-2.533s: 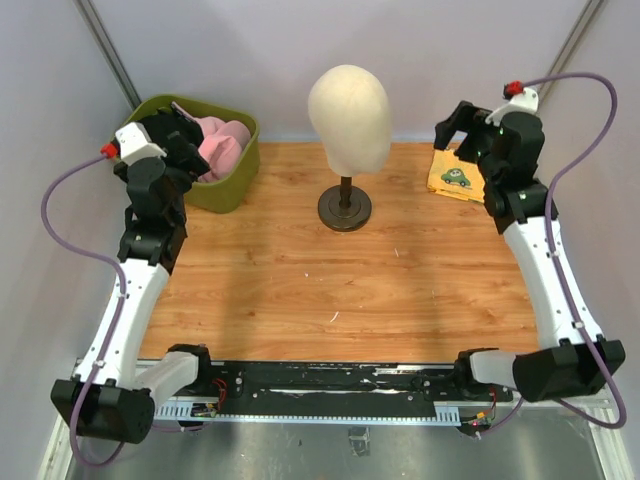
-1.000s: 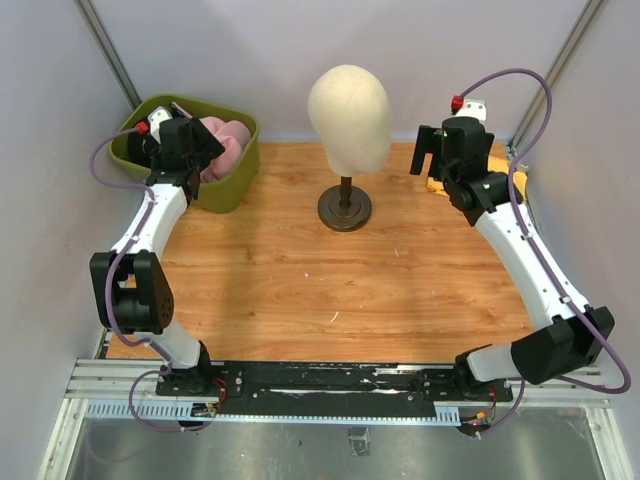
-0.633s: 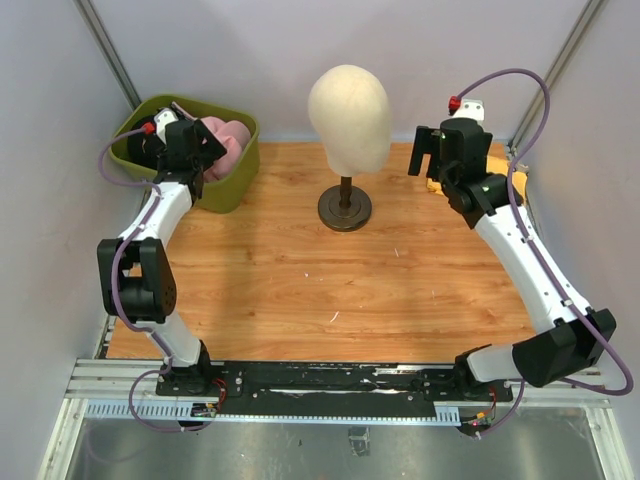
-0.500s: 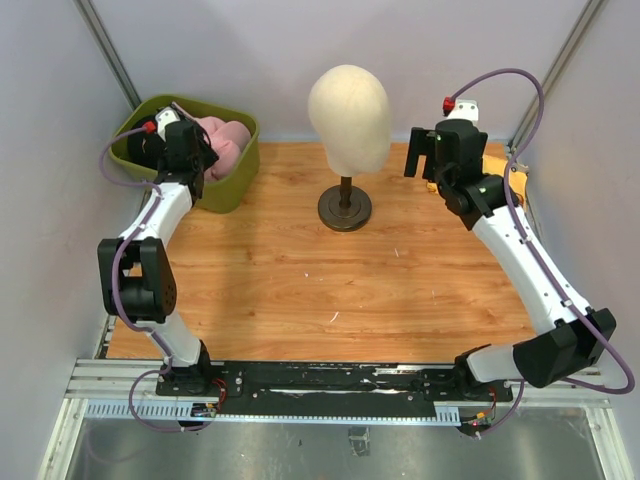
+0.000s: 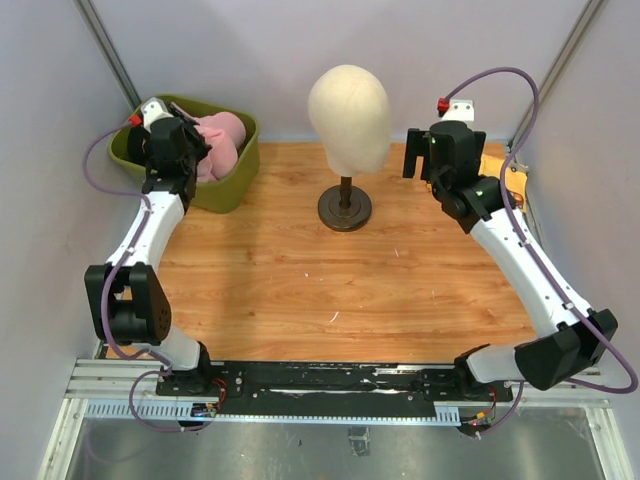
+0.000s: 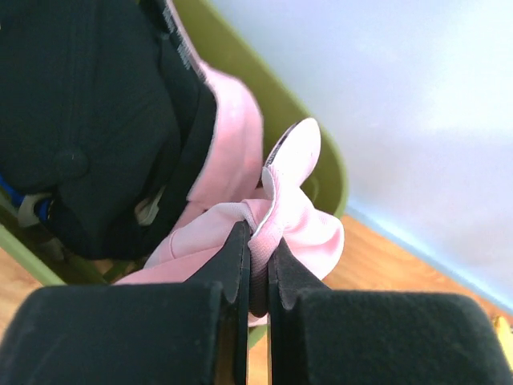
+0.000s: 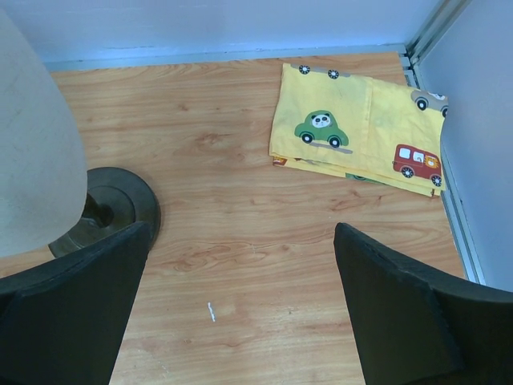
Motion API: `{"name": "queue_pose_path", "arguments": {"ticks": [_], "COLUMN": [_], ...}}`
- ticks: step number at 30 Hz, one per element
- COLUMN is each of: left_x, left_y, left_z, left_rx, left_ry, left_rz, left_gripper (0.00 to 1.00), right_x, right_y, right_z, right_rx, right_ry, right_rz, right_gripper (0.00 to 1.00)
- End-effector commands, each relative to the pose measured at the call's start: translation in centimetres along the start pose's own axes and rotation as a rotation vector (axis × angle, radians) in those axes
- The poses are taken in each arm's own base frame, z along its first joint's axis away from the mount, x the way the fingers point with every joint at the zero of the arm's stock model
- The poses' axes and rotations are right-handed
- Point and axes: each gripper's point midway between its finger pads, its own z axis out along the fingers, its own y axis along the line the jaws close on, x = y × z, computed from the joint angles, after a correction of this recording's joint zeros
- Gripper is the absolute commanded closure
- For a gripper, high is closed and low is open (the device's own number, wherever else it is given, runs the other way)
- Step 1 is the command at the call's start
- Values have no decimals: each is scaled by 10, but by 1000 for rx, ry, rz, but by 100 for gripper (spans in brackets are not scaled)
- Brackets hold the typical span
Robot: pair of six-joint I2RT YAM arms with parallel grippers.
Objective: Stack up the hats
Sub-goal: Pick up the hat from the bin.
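A pink hat (image 5: 222,140) lies in the olive-green bin (image 5: 225,190) at the back left. In the left wrist view, a fold of the pink hat (image 6: 296,216) is pinched between the fingers of my left gripper (image 6: 258,241), which is shut on it. A black hat (image 6: 88,120) lies to the left of it in the bin (image 6: 272,88). From above, my left gripper (image 5: 185,150) reaches into the bin from its left side. My right gripper (image 5: 420,155) hangs open above the table, right of the mannequin head, and the right gripper (image 7: 240,233) holds nothing.
The cream mannequin head (image 5: 349,115) on its dark round base (image 5: 345,208) stands at the back centre; its base (image 7: 112,204) is close to my right gripper's left finger. A yellow cloth with cars (image 7: 361,128) lies in the back right corner. Walls close in on both sides.
My left gripper has shut on the pink hat in the bin, and its wrist has shifted a little to the right. My right arm has drifted slightly left, still open.
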Motion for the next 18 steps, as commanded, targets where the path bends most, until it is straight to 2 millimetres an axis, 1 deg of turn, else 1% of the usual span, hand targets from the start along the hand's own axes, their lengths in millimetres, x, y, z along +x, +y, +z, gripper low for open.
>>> {"name": "queue_pose_path", "arguments": {"ticks": [1, 5, 10, 13, 15, 17, 18], "left_x": [-91, -115, -132, -142, -151, -158, -163], "left_y": [-49, -70, -98, -120, -137, -157, -166], "left_z": [-31, -45, -67, -85, -100, -118, -127], "left_rx": [147, 217, 336, 449, 533, 642, 685], "left_ry": [-218, -248, -251, -248, -245, -231, -227], "left_rz": [-75, -108, -131, -142, -151, -149, -156], "left_gripper": [99, 99, 99, 99, 100, 99, 99], "right_x": [-27, -38, -61, -79, -91, -102, -106], "right_y": [0, 0, -4, -4, 0, 4, 9], "right_z": [-16, -23, -42, -59, -72, -85, -92], "right_rx": [16, 27, 17, -31, -94, -155, -202], "right_ry": [-76, -105, -175, -231, -276, -321, -340], "right_rz": [-10, -34, -31, -11, -2, 0, -2], "right_gripper": [1, 2, 1, 2, 2, 1, 2]}}
